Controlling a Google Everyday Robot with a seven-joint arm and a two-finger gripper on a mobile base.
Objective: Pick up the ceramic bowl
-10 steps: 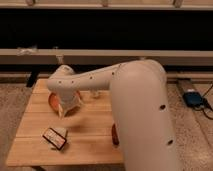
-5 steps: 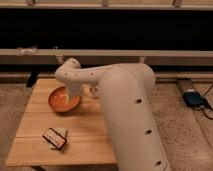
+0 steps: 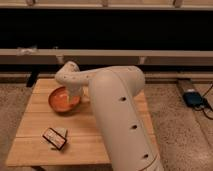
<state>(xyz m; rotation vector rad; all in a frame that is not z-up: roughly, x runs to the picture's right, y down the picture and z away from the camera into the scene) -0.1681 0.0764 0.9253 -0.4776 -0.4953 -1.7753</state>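
Note:
The ceramic bowl [image 3: 61,100], round, shallow and glossy orange with a paler smear inside, sits on the left back part of the wooden table [image 3: 35,125]. My gripper [image 3: 75,96] is at the end of the white arm [image 3: 120,110], down at the bowl's right rim and partly over its inside. The wrist hides the rim there, so I cannot tell whether the gripper touches the bowl. The big white arm covers the table's right half.
A small dark packet [image 3: 55,138] lies on the table's front left. A blue device with a cable [image 3: 193,98] lies on the speckled floor at the right. A low ledge [image 3: 165,56] and a dark wall run behind the table.
The gripper has moved from over the bowl's middle to its right rim, so more of the bowl shows. The arm's bulk has swung farther away and more to the middle.

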